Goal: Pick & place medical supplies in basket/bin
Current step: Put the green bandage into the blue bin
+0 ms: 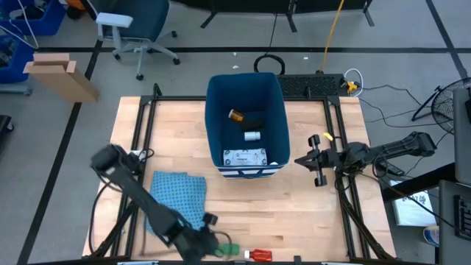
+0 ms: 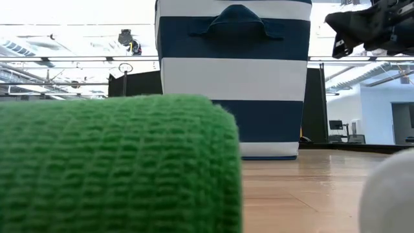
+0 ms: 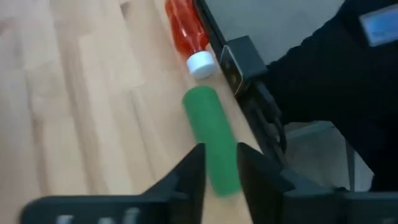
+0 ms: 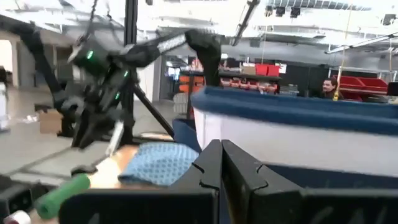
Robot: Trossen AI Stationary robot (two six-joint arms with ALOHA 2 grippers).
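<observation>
The dark blue bin [image 1: 274, 110] stands mid-table, its white-striped side [image 2: 233, 77] toward the near edge. In it lie an orange bottle [image 1: 235, 115], a black oblong [image 1: 255, 119], a small white item [image 1: 252, 136] and a flat white printed packet [image 1: 245, 157]. My left gripper [image 1: 214, 244] is at the near edge, opening above the green roll [image 3: 208, 121]. A red bottle with a white cap [image 3: 185, 31] lies just beyond the roll's end. My right gripper [image 1: 315, 161] hovers right of the bin with its fingers [image 4: 208, 165] shut on nothing. My left gripper has the green roll [image 1: 229, 250] below its two fingers [image 3: 193, 174]. They hover above the end [image 3: 222, 177] farthest from the red bottle. The fingers hang above the roll, coming from the table's left. The roll lies level at the table surface.
A blue patterned cloth [image 1: 176, 195] lies left of the bin, beside my left arm. A black frame rail [image 3: 239, 59] runs along the near edge, close to the roll and bottle. Bare wood lies between the bin and the near edge. A person [image 4: 329, 87] shows in the room beyond.
</observation>
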